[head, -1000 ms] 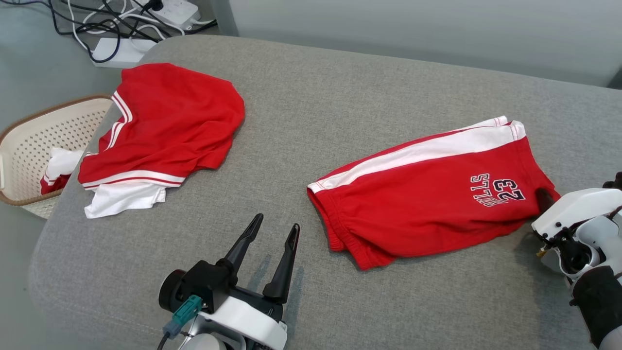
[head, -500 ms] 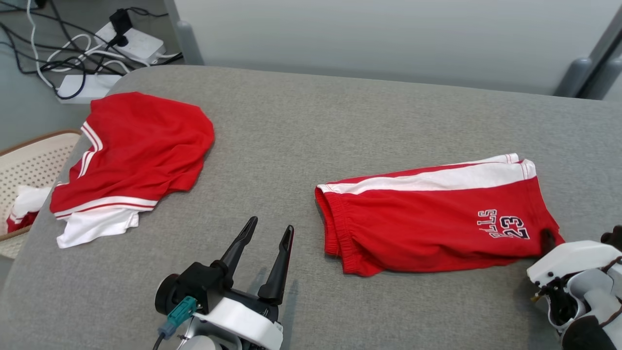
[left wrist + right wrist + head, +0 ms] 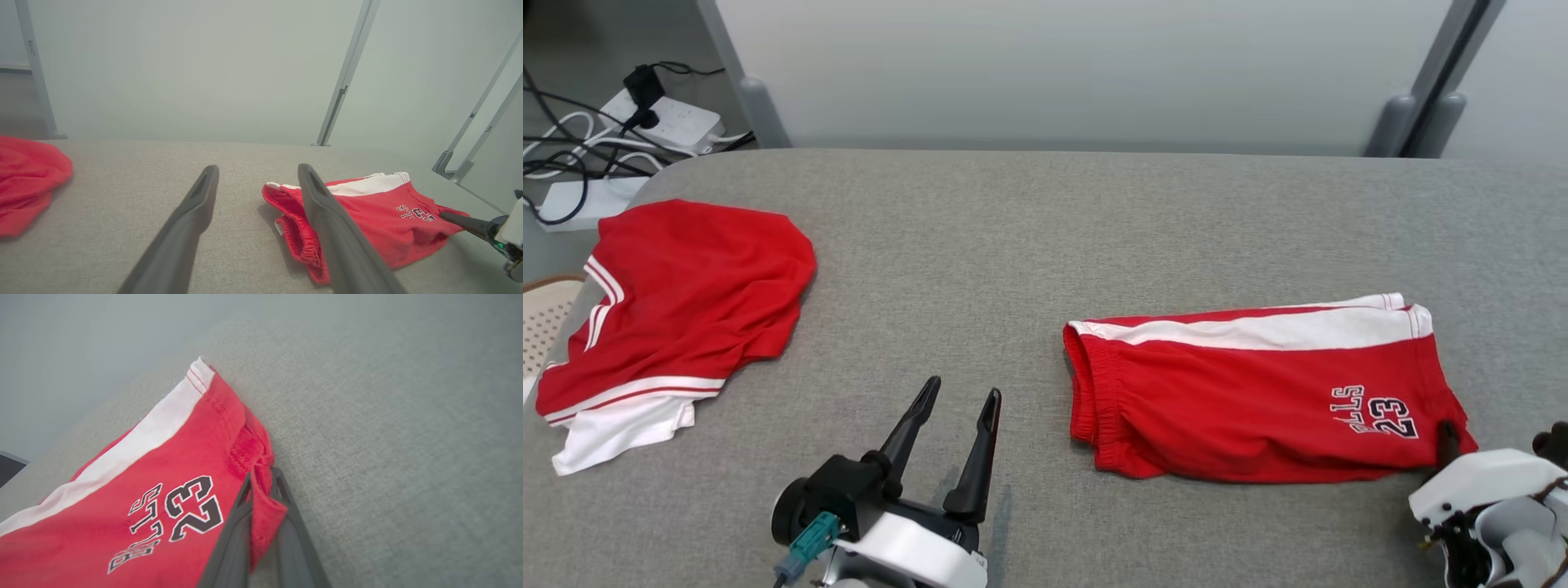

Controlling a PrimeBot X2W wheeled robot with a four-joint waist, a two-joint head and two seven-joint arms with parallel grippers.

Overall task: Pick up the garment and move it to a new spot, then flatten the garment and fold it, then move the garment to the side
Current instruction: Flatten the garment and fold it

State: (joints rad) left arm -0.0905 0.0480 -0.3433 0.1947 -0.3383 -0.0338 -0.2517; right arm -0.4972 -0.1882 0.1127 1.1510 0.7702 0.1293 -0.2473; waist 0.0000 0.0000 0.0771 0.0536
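Note:
The garment, red shorts (image 3: 1258, 400) with a white side stripe and a "23" print, lies folded flat on the right of the grey cushioned surface (image 3: 1029, 245). My right gripper (image 3: 1448, 433) is at its near right corner. In the right wrist view this gripper (image 3: 261, 477) is shut on the red hem of the shorts (image 3: 122, 506). My left gripper (image 3: 962, 390) stands open over bare surface, left of the waistband, holding nothing. In the left wrist view, its open fingers (image 3: 257, 168) frame mostly bare surface, and the right gripper's dark finger (image 3: 453, 218) reaches in from the right.
Another red and white garment (image 3: 678, 302) lies crumpled at the surface's left end. A perforated basket (image 3: 539, 327) sits past the left edge. Power strips and cables (image 3: 645, 114) lie on the floor at the back left. A pale wall with posts (image 3: 1421, 98) runs behind.
The head view has swung right. My right gripper, still shut on the hem, has dragged the shorts rightward, away from the other red garment. The left gripper stays open.

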